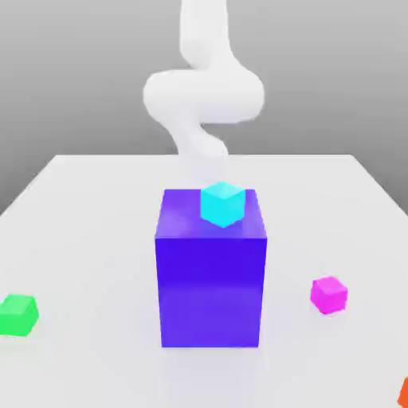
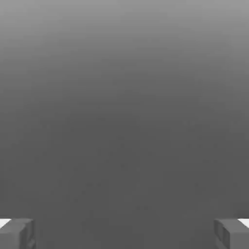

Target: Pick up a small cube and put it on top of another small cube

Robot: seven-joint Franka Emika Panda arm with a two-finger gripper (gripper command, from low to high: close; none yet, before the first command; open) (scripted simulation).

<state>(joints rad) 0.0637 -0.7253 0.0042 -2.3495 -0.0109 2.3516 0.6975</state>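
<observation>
1. Step: pre-grasp. Gripper [image 2: 124, 233] spread wide, empty.
2. Magenta cube [image 1: 328, 294] on table [image 1: 80, 207], exterior view's right of blue block [image 1: 210, 279]; green cube [image 1: 17, 314] far left.
3. Next: descend over magenta cube, clamp.

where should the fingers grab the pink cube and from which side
Take the pink cube from straight above, fingers on two opposite upright faces. It sits flat on the table with bare space all round, apart from the big block, so nothing blocks a top-down approach. The gripper is open, holding nothing.
</observation>
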